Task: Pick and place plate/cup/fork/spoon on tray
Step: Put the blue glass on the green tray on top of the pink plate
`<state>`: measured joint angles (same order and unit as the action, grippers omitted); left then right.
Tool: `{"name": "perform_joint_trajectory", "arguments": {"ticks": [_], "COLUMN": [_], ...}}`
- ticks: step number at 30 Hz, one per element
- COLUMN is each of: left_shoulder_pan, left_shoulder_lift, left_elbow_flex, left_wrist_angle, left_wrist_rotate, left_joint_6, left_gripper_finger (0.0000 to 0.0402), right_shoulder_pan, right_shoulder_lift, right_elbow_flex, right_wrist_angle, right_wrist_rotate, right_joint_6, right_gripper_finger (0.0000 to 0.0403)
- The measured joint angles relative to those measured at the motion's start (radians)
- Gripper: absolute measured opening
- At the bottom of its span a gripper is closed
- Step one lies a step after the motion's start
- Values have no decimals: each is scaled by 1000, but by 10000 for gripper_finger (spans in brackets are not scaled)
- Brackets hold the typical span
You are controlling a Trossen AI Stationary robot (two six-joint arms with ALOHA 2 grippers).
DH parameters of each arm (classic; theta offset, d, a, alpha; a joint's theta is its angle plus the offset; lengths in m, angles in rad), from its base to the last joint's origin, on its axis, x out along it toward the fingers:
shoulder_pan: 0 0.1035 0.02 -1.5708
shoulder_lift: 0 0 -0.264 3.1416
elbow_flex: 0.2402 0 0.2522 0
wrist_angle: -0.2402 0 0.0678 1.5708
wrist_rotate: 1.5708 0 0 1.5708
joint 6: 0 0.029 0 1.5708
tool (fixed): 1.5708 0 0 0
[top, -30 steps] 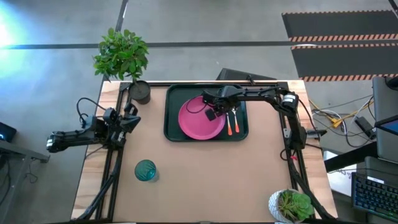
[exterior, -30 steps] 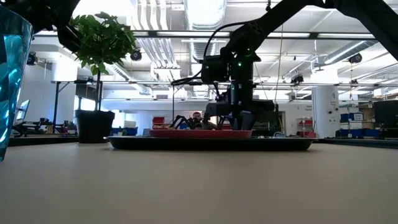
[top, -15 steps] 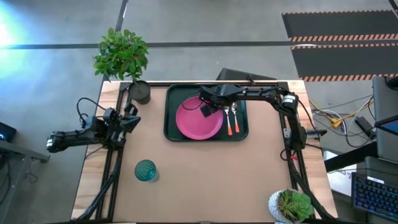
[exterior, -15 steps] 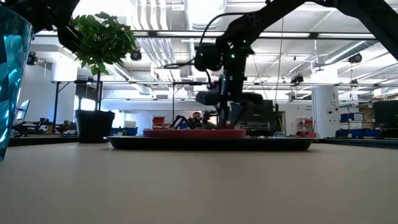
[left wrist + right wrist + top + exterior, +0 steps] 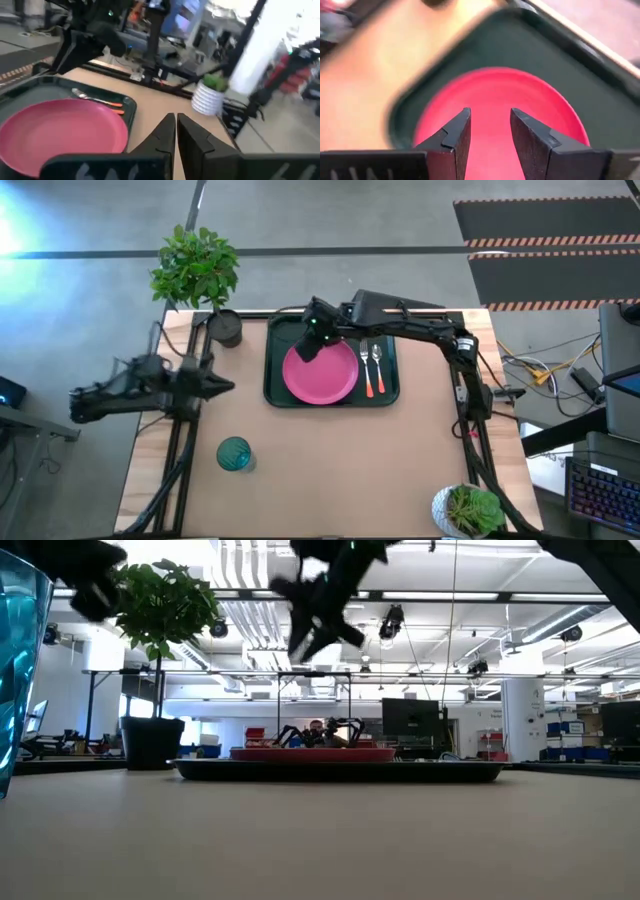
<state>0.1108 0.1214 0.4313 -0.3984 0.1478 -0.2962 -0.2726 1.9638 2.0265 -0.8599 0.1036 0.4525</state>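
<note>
on the near-left part of the table (image 5: 330, 470) we are seeing the cup (image 5: 234, 453) standing upright on the bare surface, well apart from the tray (image 5: 275, 385). in the low view the cup (image 5: 20, 670) is filling the left edge, close to the camera. at the near-right corner a white-potted plant (image 5: 466, 511) is standing.

farther back, at the table's left edge, the left gripper (image 5: 212, 387) is hanging, pointing toward the tray. in its wrist view we are seeing its fingers (image 5: 192, 137) pressed together, clenched on nothing.

beyond that, the tray is lying at the far middle of the table. the plate (image 5: 321, 371) is resting flat inside it, on its left part. the fork (image 5: 365, 370) and the spoon (image 5: 377, 362) are lying side by side on the tray floor, just right of the plate, the spoon farther right.

above the plate's far-left edge the right gripper (image 5: 312, 340) is hovering, raised clear of the tray in the low view. its fingers (image 5: 457, 131) are spread apart, released, with the plate showing between them.

at the far-left corner a dark-potted plant (image 5: 224, 326) is standing beside the tray.
</note>
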Motion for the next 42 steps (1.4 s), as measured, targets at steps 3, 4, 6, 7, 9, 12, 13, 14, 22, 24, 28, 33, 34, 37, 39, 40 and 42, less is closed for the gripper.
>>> {"name": "perform_joint_trajectory", "arguments": {"ticks": [3, 4, 6, 7, 9, 12, 13, 14, 22, 24, 28, 33, 34, 37, 39, 40, 42], "left_shoulder_pan": [0, 0, 0, 0, 0, 0, 0, 0, -22, -25, -44, -81, -90, -127, -159, -175, -204], "left_shoulder_lift": [95, 136, 219, 263, 346, 453, 485, 518, 709, 752, 838, 938, 956, 996, 1011, 1018, 1028], "left_elbow_flex": [185, 246, 346, 387, 448, 499, 511, 521, 516, 511, 514, 523, 528, 550, 573, 589, 623], "left_wrist_angle": [-216, -286, -411, -462, -535, -601, -618, -637, -747, -742, -741, -735, -734, -732, -731, -731, -731], "left_wrist_rotate": [8, 8, 11, 24, 78, 169, 202, 240, 430, 418, 392, 363, 361, 338, 298, 280, 255], "left_joint_6": [57, 68, 71, 72, 76, 75, 71, 69, 68, 68, 67, 36, 17, 6, -3, -10, -35], "left_gripper_finger": [2, 6, 21, 31, 57, 99, 112, 122, 145, 145, 145, 145, 145, 145, 145, 145, 145], "right_shoulder_pan": [18, 23, 30, 33, 38, 46, 48, 50, 53, 53, 53, 52, 52, 52, 52, 52, 52], "right_shoulder_lift": [0, 0, 0, -1, -1, -1, -4, -5, -79, -95, -120, -146, -149, -156, -157, -157, -157], "right_elbow_flex": [91, 117, 166, 187, 230, 283, 299, 313, 326, 326, 325, 325, 325, 325, 325, 325, 325], "right_wrist_angle": [-2, -3, -4, -4, -18, -40, -50, -63, -114, -118, -145, -183, -195, -221, -231, -236, -241], "right_wrist_rotate": [-3, -3, -2, -2, -2, -4, -8, -8, -33, -34, -34, -35, -36, -36, -36, -36, -36], "right_joint_6": [-45, -59, -83, -94, -114, -139, -148, -155, -182, -198, -229, -247, -248, -259, -265, -270, -275], "right_gripper_finger": [125, 125, 125, 125, 125, 125, 125, 125, 125, 125, 125, 125, 125, 125, 125, 125, 125]}}
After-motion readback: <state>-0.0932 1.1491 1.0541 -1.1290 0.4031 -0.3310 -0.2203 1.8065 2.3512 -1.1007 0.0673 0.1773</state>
